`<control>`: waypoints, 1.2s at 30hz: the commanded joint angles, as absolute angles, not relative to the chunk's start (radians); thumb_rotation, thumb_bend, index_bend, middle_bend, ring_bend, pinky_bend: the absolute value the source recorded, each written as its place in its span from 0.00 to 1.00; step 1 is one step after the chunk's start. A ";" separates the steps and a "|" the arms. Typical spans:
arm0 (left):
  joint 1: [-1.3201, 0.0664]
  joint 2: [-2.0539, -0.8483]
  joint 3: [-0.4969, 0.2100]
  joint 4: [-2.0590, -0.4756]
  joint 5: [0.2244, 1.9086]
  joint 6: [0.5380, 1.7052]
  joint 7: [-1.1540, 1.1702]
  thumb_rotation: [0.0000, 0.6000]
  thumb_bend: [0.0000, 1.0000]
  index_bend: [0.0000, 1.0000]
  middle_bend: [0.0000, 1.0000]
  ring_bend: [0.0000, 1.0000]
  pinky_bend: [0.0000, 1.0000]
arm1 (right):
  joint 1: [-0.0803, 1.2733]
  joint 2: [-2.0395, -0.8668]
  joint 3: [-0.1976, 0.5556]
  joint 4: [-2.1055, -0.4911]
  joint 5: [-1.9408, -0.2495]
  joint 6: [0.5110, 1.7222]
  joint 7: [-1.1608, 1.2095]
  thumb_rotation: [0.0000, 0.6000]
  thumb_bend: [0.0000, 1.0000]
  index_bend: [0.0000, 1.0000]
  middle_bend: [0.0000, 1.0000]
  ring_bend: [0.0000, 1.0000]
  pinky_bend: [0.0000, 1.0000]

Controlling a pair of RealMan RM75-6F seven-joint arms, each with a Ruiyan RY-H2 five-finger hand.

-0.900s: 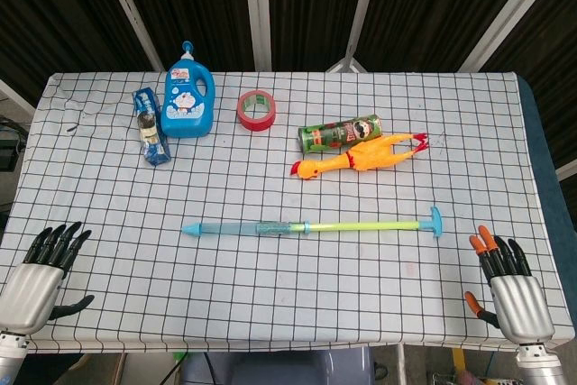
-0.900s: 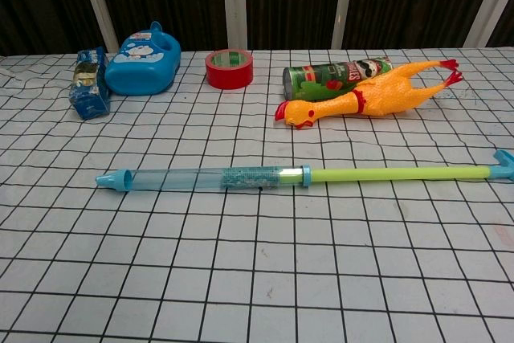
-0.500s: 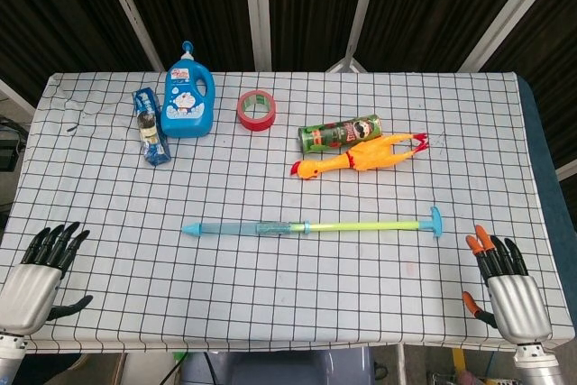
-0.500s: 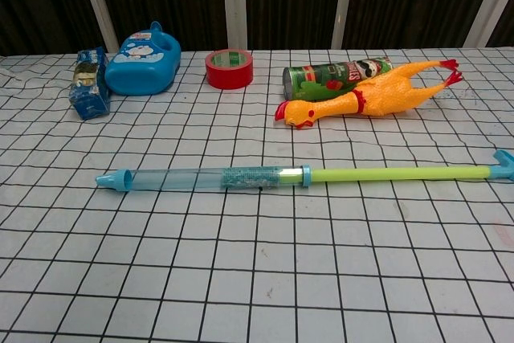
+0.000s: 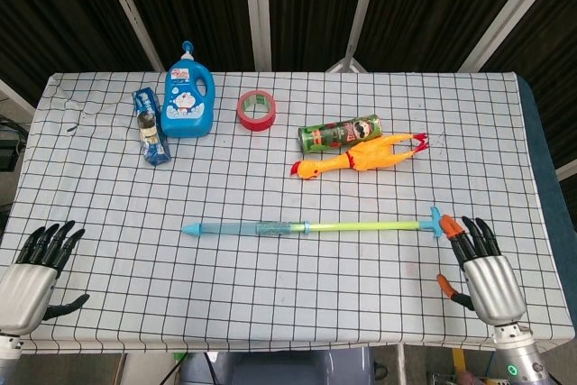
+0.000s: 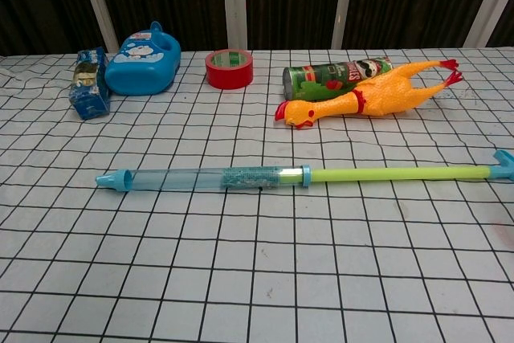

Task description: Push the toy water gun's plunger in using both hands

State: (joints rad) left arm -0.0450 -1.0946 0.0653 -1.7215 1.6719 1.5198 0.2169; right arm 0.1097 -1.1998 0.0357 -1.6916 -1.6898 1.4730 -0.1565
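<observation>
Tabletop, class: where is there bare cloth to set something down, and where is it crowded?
Free: the front strip between the left hand and right hand, nearer than the water gun; also the band between the gun and the far items. Crowded: the far row, with detergent bottle, tape roll, chips can and rubber chicken.
</observation>
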 commanded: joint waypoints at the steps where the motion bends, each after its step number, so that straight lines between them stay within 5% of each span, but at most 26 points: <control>1: -0.046 -1.097 0.064 -1.718 1.676 1.522 0.215 1.00 0.13 0.00 0.00 0.00 0.00 | 0.176 -1.230 0.087 -1.724 -1.623 1.378 -0.222 1.00 0.33 0.16 0.24 0.00 0.00; 17: -0.054 -1.096 0.070 -1.719 1.702 1.516 0.206 1.00 0.13 0.00 0.00 0.00 0.00 | 0.383 -1.463 0.190 -1.603 -1.368 1.116 -0.561 1.00 0.33 0.38 0.29 0.01 0.00; 36: -0.055 -1.091 0.067 -1.721 1.690 1.508 0.198 1.00 0.13 0.00 0.00 0.00 0.00 | 0.431 -1.529 0.188 -1.426 -1.274 1.103 -0.621 1.00 0.33 0.45 0.37 0.12 0.00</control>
